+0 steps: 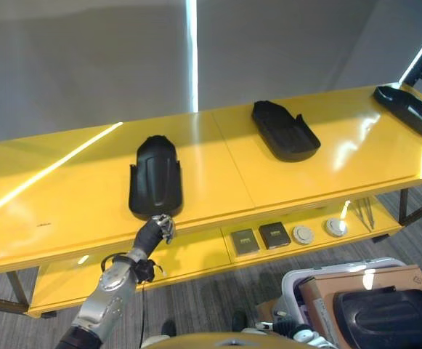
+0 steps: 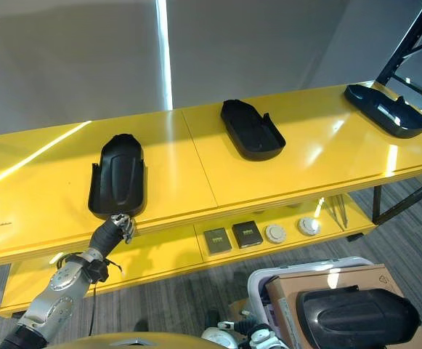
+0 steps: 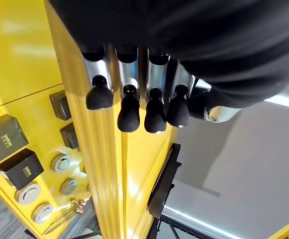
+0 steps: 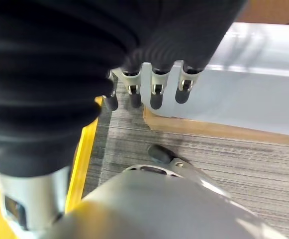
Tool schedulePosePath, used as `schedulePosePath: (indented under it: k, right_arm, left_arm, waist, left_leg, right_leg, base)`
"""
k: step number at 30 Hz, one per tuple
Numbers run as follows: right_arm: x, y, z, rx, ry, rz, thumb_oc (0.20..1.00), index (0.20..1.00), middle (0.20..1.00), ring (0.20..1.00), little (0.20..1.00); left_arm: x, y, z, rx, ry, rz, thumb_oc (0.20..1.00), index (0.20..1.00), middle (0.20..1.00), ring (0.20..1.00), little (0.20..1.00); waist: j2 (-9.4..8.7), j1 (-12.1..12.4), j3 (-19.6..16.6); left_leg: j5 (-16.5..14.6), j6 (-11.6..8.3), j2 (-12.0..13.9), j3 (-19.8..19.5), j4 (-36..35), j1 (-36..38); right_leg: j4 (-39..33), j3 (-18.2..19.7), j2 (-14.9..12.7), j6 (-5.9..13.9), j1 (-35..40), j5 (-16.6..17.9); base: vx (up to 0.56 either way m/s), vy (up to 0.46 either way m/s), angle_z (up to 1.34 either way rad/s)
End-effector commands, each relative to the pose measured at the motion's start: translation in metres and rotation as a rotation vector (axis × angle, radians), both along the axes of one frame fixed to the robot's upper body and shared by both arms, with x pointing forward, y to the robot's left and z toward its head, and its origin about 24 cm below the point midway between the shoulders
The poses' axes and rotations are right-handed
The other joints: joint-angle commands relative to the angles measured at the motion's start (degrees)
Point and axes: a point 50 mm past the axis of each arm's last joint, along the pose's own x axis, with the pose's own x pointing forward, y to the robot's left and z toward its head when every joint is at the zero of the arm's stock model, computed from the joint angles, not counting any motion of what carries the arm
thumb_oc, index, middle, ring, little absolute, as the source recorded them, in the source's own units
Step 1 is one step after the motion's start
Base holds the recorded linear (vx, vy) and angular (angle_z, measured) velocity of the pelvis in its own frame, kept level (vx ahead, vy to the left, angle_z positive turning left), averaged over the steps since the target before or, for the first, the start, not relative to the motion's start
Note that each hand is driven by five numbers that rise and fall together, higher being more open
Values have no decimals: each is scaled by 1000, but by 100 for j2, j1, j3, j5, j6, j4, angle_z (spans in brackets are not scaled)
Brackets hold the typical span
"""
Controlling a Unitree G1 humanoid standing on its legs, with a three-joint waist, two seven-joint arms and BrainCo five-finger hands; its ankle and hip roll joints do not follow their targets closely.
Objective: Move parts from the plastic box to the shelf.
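Left hand (image 1: 155, 231), fingers relaxed and holding nothing, sits at the near end of the black moulded plastic part (image 1: 155, 177) lying lengthwise front-to-back on the yellow shelf top (image 1: 58, 196); next black part (image 1: 387, 314) waits in the plastic box (image 1: 292, 286) lower right, nearer the empty-looking right hand (image 4: 154, 82).

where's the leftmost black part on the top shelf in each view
Left eye view: leftmost black part left of centre, the left hand at its near end.
Right eye view: further left.
Left wrist view: cannot tell.
Right wrist view: not in it.
Shared landmark: yellow shelf.
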Motion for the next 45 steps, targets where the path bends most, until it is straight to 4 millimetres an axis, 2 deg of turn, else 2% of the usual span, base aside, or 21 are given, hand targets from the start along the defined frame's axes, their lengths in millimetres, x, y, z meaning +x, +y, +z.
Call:
schedulePosePath:
  k: [1, 7, 12, 17, 24, 28, 31, 32, 38, 45]
  right_arm:
    - [8, 5, 1, -26, 7, 91, 1000, 1000, 1000, 1000, 1000]
    - [8, 5, 1, -31, 8, 96, 1000, 1000, 1000, 1000, 1000]
    - [10, 5, 1, -33, 4, 105, 1000, 1000, 1000, 1000, 1000]
    - [10, 5, 1, -28, 6, 108, 1000, 1000, 1000, 1000, 1000]
    - [9, 6, 1, -29, 11, 110, 1000, 1000, 1000, 1000, 1000]
    - [9, 6, 1, -30, 11, 113, 1000, 1000, 1000, 1000, 1000]
    - [9, 7, 1, -26, 8, 119, 1000, 1000, 1000, 1000, 1000]
    - [9, 9, 0, -22, 7, 118, 1000, 1000, 1000, 1000, 1000]
    - [8, 10, 0, -11, 6, 118, 1000, 1000, 1000, 1000, 1000]
    - [7, 10, 0, -9, 10, 119, 1000, 1000, 1000, 1000, 1000]
  left_arm:
    - [51, 16, 56, -42, -279, 127, 200, 200, 200, 200, 200]
    - [53, 18, 54, -94, -258, 176, 200, 200, 200, 200, 200]
    - [60, 14, 69, -184, -311, 183, 200, 200, 200, 200, 200]
    - [64, 17, 78, -173, -355, 197, 200, 200, 200, 200, 200]
    - [64, 21, 79, -178, -359, 220, 200, 200, 200, 200, 200]
    - [64, 19, 80, -246, -353, 217, 200, 200, 200, 200, 200]
    - [64, 18, 83, -286, -361, 220, 200, 200, 200, 200, 200]
    - [63, 16, 90, -307, -395, 206, 200, 200, 200, 200, 200]
    - [56, 19, 104, -279, -476, 177, 200, 200, 200, 200, 200]
    - [51, 28, 107, -219, -504, 186, 200, 200, 200, 200, 200]
  waist:
    - [-75, -105, 256]
    - [-74, -110, 269]
    - [-78, -123, 293]
    - [-67, -133, 305]
    - [-60, -144, 298]
    - [-71, -156, 303]
    - [-80, -156, 308]
    - [-89, -149, 313]
    - [-108, -107, 331]
    - [-107, -69, 341]
  left_leg:
    - [-408, -129, 215, -100, -11, 31]
    - [-408, -125, 203, -105, -11, 38]
    - [-409, -122, 194, -99, -11, 25]
    - [-409, -122, 196, -91, -11, 15]
    - [-414, -123, 201, -66, -11, 25]
    - [-422, -121, 193, -52, -11, 30]
    - [-419, -119, 194, -46, -11, 29]
    - [-421, -118, 193, -54, -11, 26]
    - [-423, -118, 193, -67, -11, 30]
    - [-415, -117, 186, -78, -11, 32]
  right_leg:
    - [101, 50, -497, 465, 531, -640]
    - [99, 43, -498, 467, 542, -644]
    - [110, 46, -509, 480, 518, -639]
    - [104, 78, -511, 480, 494, -631]
    - [87, 89, -513, 476, 502, -630]
    - [89, 101, -518, 482, 495, -628]
    - [86, 106, -519, 482, 493, -625]
    - [90, 110, -515, 480, 493, -628]
    - [88, 113, -514, 470, 509, -637]
    - [89, 93, -514, 464, 526, -637]
  base:
    - [0, 0, 0]
    - [0, 0, 0]
    - [0, 0, 0]
    - [0, 0, 0]
    - [0, 0, 0]
    - [0, 0, 0]
    - [0, 0, 0]
    - [0, 0, 0]
    - [-3, -1, -2]
    - [0, 0, 0]
